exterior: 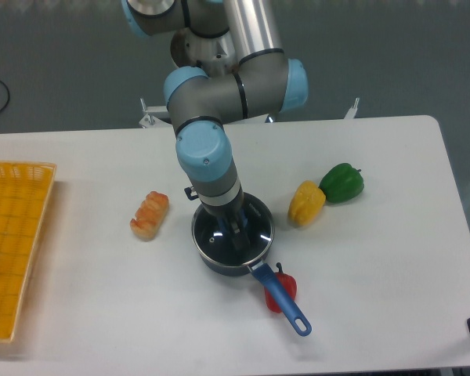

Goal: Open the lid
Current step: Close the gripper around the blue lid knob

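Observation:
The lid [254, 227], a round glass disc with a thin silver rim, lies on the dark saucepan [223, 268] at the table's middle. The saucepan's blue handle [286, 305] points to the front right. My gripper [233, 232] comes straight down onto the lid's centre, and its dark fingers [225, 229] stand where the knob is. The blue knob is mostly hidden by the fingers. I cannot tell whether the fingers are closed on it. The lid looks level and seated on the pan.
A red pepper [282, 291] lies under the pan handle. A yellow pepper [306, 203] and a green pepper [342, 182] lie to the right. A shrimp-like toy [149, 215] lies to the left. A yellow basket [12, 243] stands at the far left edge.

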You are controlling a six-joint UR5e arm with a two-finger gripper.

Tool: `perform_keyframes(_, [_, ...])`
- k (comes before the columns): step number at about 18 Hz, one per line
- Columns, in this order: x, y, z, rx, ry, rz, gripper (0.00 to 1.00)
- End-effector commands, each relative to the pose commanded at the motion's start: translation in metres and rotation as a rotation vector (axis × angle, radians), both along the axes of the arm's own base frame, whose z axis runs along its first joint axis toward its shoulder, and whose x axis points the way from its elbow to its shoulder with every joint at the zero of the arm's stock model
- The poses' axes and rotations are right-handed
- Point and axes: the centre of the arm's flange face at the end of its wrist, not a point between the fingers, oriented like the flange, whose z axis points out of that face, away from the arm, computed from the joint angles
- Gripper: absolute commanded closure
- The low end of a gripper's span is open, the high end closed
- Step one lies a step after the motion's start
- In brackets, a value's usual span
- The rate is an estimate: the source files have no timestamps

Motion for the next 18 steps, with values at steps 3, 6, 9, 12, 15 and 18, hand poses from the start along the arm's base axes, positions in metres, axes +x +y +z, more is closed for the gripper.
perform_keyframes(3, [-0.0007,0.001,-0.0005,0.001,-0.001,-0.001,0.03])
perform_keyframes(6, [-0.0028,0.0021,0.0029,0.007,0.002,-0.004,0.11])
perform_keyframes(9, [-0.0046,0.0011,0.0044,0.007,0.004,-0.001,0.12])
perform_keyframes(12, [-0.0054,0.0007,0.0059,0.008,0.005,-0.006,0.16])
perform_keyframes(15, [-0.0066,-0.001,0.0062,0.001,-0.001,-0.035,0.17])
perform_keyframes(18, [-0.0066,-0.001,0.0062,0.001,-0.001,-0.036,0.17])
